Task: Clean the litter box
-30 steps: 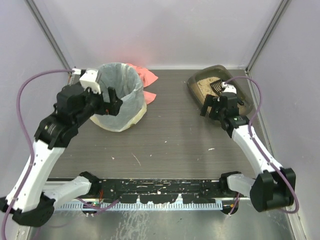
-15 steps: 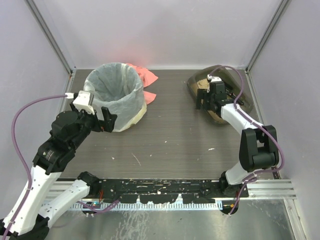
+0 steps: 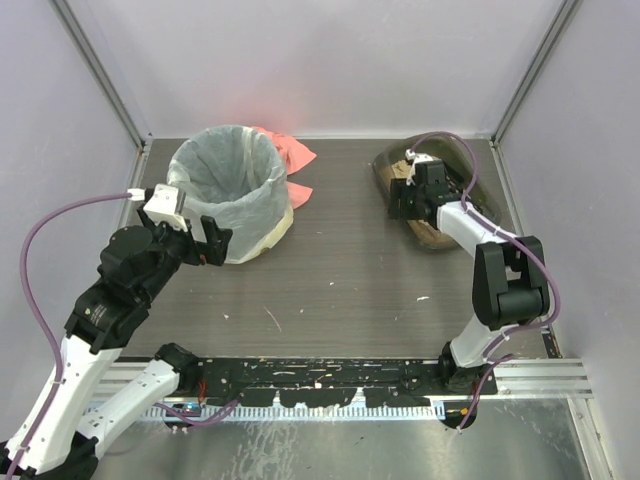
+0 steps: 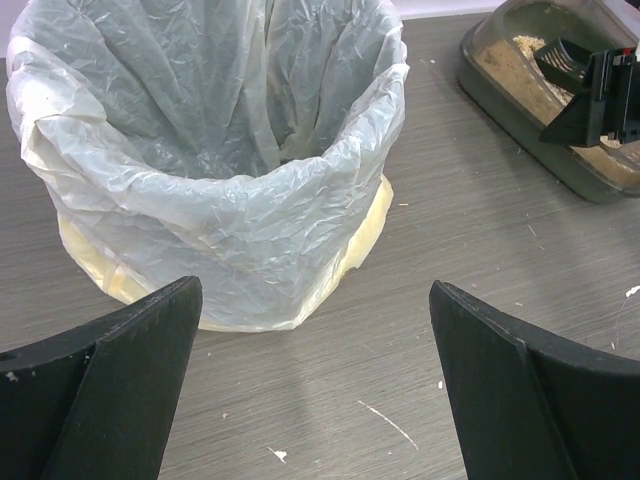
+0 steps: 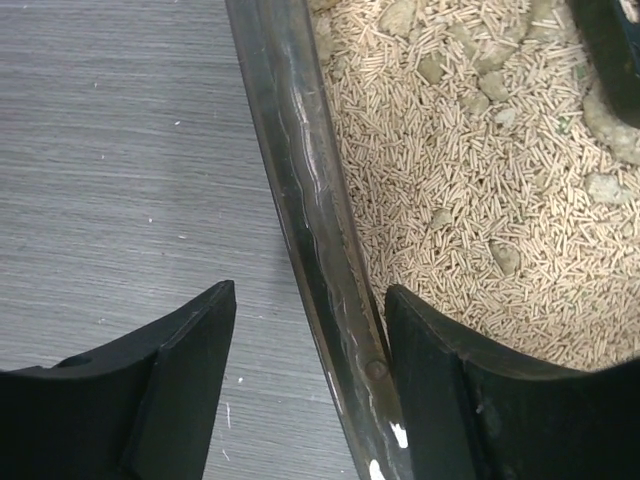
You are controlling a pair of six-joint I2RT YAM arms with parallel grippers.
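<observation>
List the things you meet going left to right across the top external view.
White-lined bin → pink cloth → litter box. The right end effector overlaps the litter box, so it is left out.

The shallow rectangular litter box (image 3: 431, 238) of dark smoky-brown plastic sat flat and upright on the grey wood-grain desk (image 3: 350, 270), in its far right corner, long side running away from the near edge and slightly skewed. Its corners were rounded and its glossy, scuffed rim (image 5: 306, 205) curved smoothly. Tan pellet litter (image 5: 450, 190) with several paler lumps covered the floor up to the wall.
</observation>
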